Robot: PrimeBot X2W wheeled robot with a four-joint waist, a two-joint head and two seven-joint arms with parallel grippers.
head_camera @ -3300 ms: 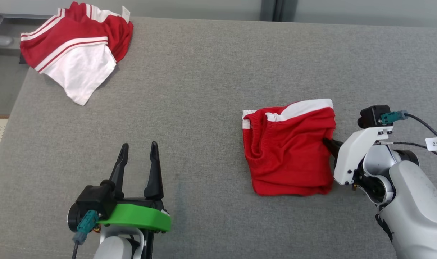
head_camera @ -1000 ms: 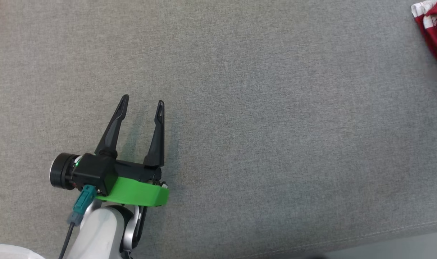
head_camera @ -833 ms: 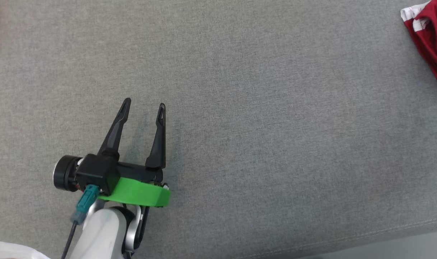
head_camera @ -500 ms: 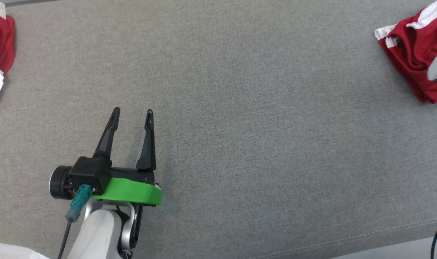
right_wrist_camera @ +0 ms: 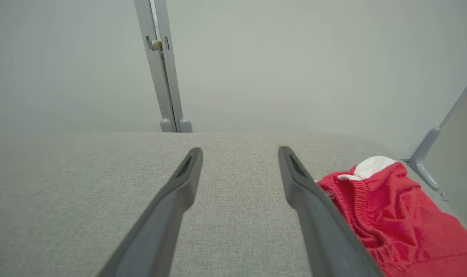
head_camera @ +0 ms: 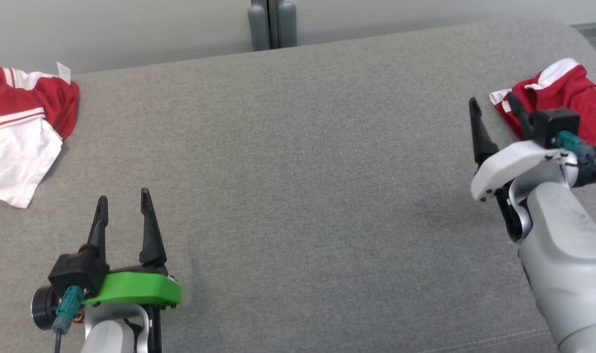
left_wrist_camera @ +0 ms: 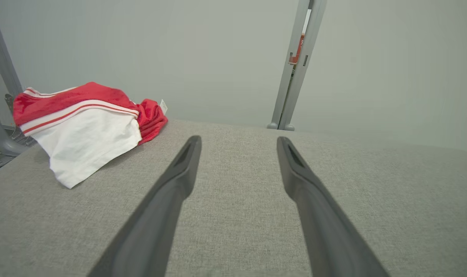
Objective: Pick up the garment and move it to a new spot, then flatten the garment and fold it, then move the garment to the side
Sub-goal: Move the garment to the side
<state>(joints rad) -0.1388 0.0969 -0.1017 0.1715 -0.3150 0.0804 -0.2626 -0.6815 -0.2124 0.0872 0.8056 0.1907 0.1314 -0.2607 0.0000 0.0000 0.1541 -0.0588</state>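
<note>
Crumpled red-and-white garment lies ahead-left of the nearer left gripper, fingers released; right gripper, also released, sits beside the folded red garment.

The place looked like a robotics lab or test bay. A wide tabletop covered in plain grey cloth stood against pale, smooth partition panels joined by a grey metal post (its two rounded feet sat at the tabletop's far edge). A red-and-white heap of clothing lay at the far left corner, and a folded red garment lay by the right edge.
</note>
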